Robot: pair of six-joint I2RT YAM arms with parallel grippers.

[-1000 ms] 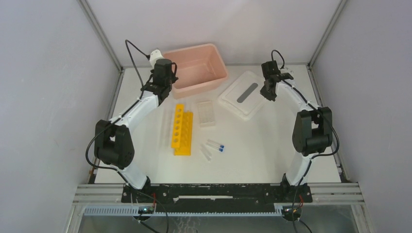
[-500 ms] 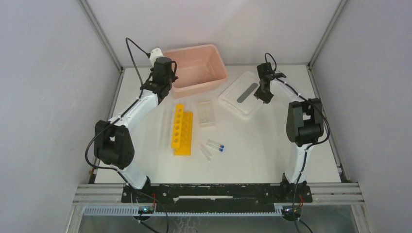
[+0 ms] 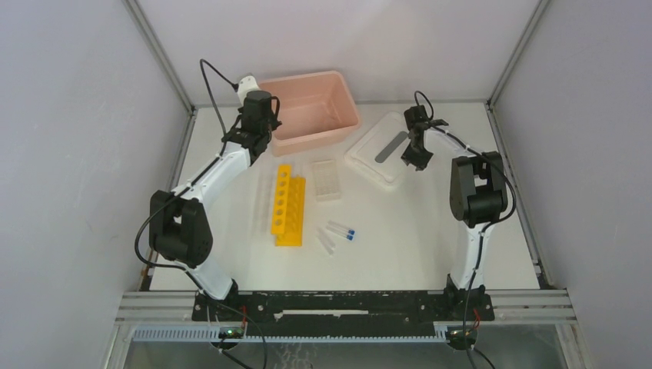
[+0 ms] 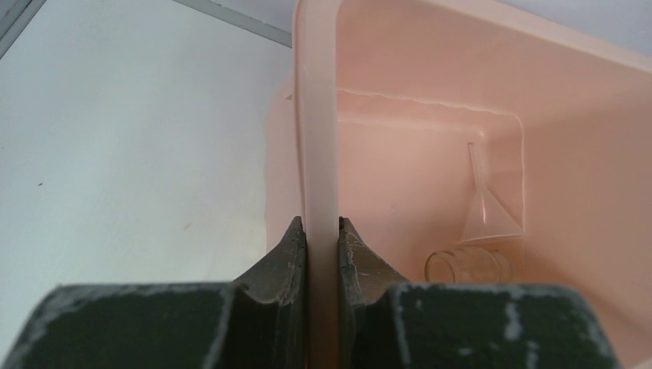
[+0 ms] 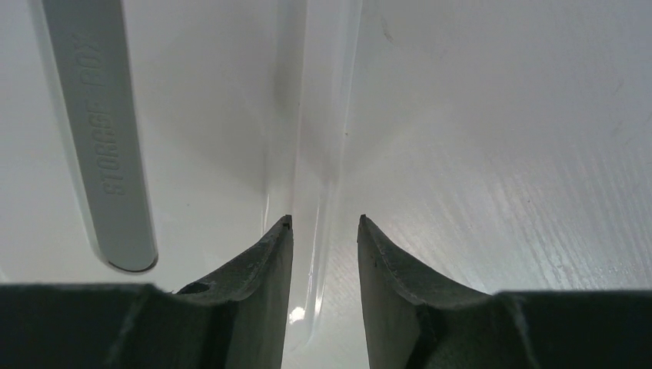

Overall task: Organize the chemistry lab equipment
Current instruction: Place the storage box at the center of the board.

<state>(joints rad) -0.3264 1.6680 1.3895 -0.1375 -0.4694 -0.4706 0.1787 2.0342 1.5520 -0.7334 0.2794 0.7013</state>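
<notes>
On my left gripper point(image 4: 323, 228) the jaws pinch the pink bin point(image 4: 461, 115) by its wall, likely to steady it, while the right gripper point(image 5: 324, 223) has its jaws open astride the rim of the white lid point(image 5: 215, 115).

One yellow rack point(image 3: 288, 201), one gridded rack point(image 3: 326, 179), one bin point(image 3: 301, 78), one lid point(image 3: 367, 159), two blue-capped tubes point(image 3: 342, 229)

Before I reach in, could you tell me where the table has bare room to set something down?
The widest bare patch lies between the tubes and the right arm, down to the near edge. A narrower strip runs in front of the yellow rack. Crowded: yellow rack, clear rack and tubes mid-table; bin and lid at the back.
</notes>
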